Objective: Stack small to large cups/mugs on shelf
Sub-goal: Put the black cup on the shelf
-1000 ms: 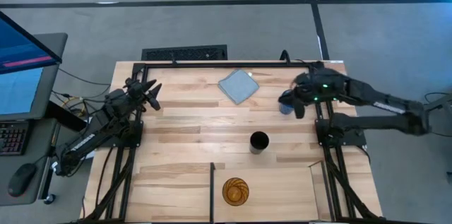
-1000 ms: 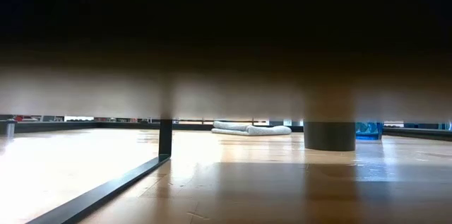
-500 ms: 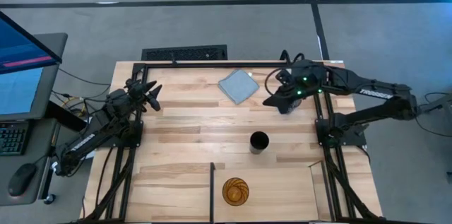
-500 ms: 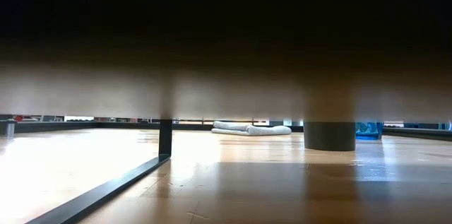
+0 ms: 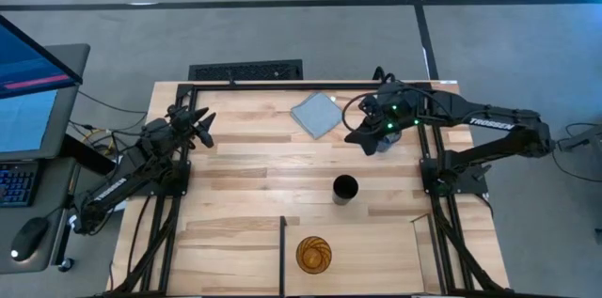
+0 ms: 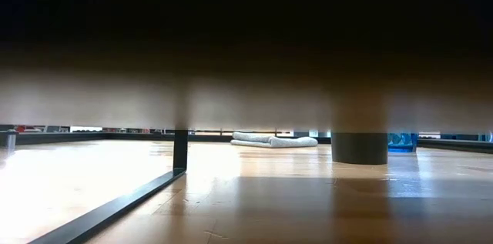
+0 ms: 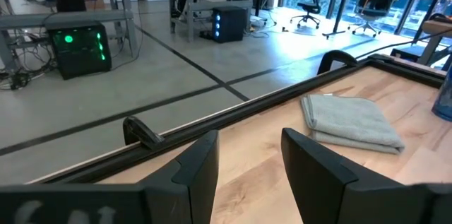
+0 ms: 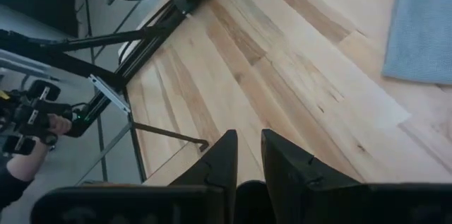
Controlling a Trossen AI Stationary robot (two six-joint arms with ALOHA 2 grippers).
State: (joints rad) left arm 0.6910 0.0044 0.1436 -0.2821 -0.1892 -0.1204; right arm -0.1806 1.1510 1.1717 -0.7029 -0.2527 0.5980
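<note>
The amber tumbler (image 5: 313, 254) stands on its base on the shelf (image 5: 372, 246), the plank section between thin black bars. On bare table beyond it stands the black cup (image 5: 345, 189) (image 6: 360, 148). The blue cup (image 6: 402, 142) (image 7: 444, 100) rests on the table toward the far right; from above, my right arm covers it. My right gripper (image 5: 361, 138) (image 8: 248, 139) hovers just left of that spot, fingers a narrow gap apart, nothing between them. My left gripper (image 5: 199, 125) (image 7: 248, 155) waits open near the far left corner.
A grey-blue cloth (image 5: 317, 114) (image 7: 351, 121) (image 8: 422, 32) lies flat near the far edge, left of my right gripper. A black divider bar (image 5: 282, 242) (image 6: 180, 150) marks the shelf's left side. A black rail (image 5: 301, 85) runs along the far edge.
My right gripper has swung from over the blue cup toward the table's left, and the arm now covers the cup from above. In the low view the blue and black cups stand where they did.
</note>
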